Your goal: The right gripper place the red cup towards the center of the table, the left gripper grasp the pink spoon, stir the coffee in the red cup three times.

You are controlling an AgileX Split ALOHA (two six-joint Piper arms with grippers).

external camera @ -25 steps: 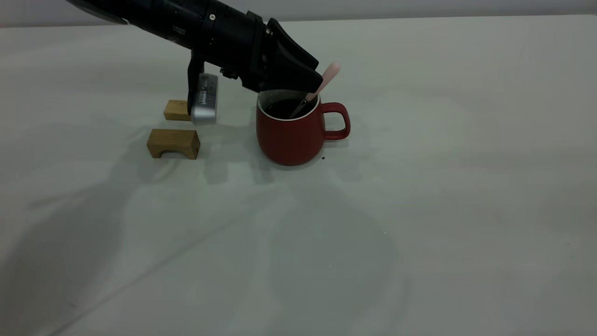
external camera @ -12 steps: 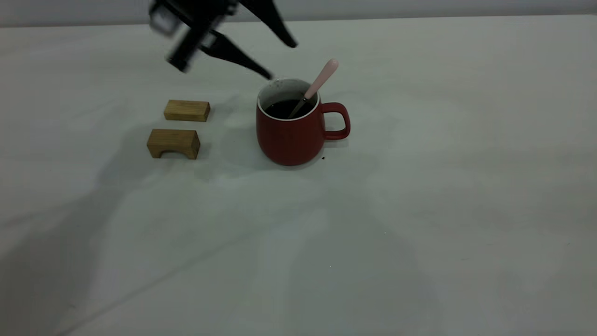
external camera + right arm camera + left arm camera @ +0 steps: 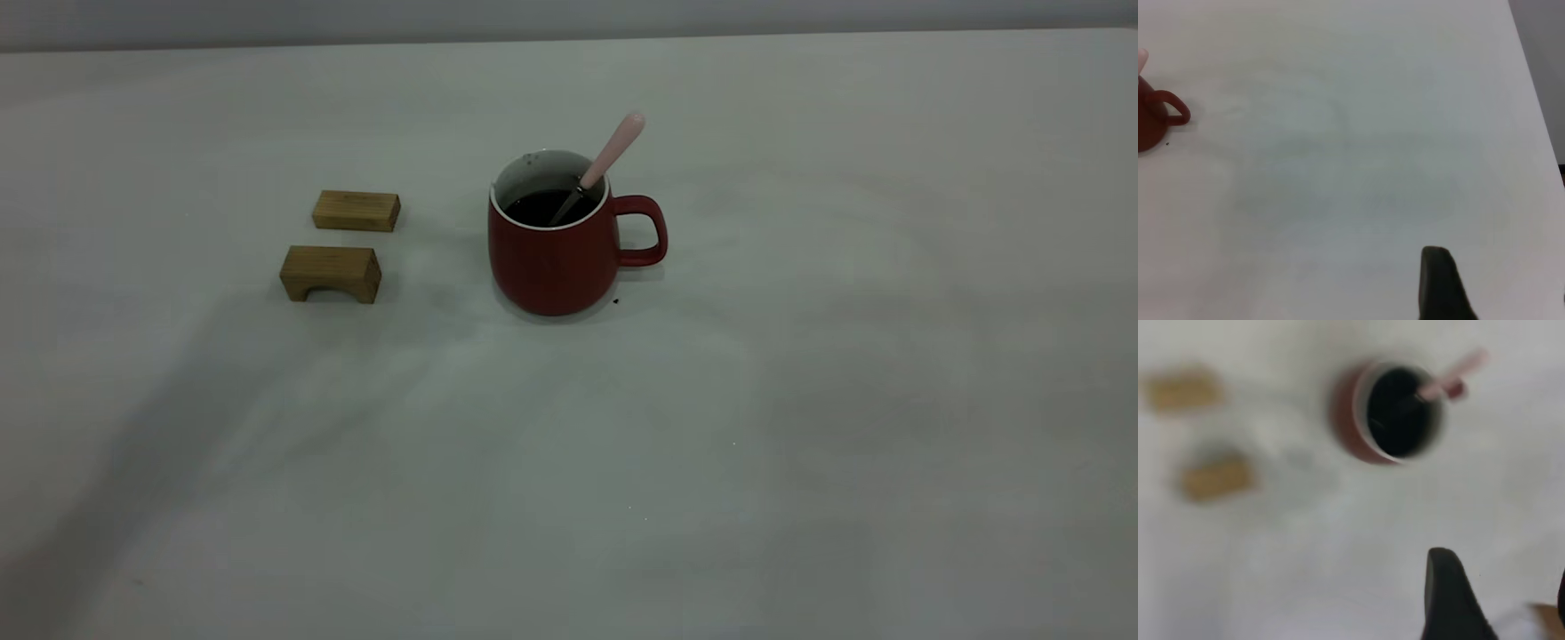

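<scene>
Sitting upright near the middle of the table (image 3: 800, 400) is the red cup (image 3: 551, 258), with its loop handle pointing toward the exterior view's right. Inside you can see the coffee (image 3: 540, 206), a dark round surface a bit below the white rim. The pink spoon (image 3: 613, 153) is in the cup, bowl end down in the liquid, neck leaning on the rim on the handle side, and the pale pink handle sticking up and out at a tilt above the cup. Nothing is holding it.

Off to the exterior view's left of the cup, well apart from it, are two small wooden blocks: a flat one (image 3: 356, 211) farther back and an arched one (image 3: 331, 273) just in front of it, close together but not touching.

Neither arm shows in the exterior view at all. The left gripper (image 3: 1501, 600) is up above the table looking down on the cup and spoon from its wrist camera; you see one dark finger (image 3: 1448, 597) and a sliver of another at the frame's edge, with open table between them, so it's spread and pinching nothing. The right gripper (image 3: 1441, 283) is away from the cup over bare table; only one dark finger tip shows, so I can't tell if it's spread or closed.
</scene>
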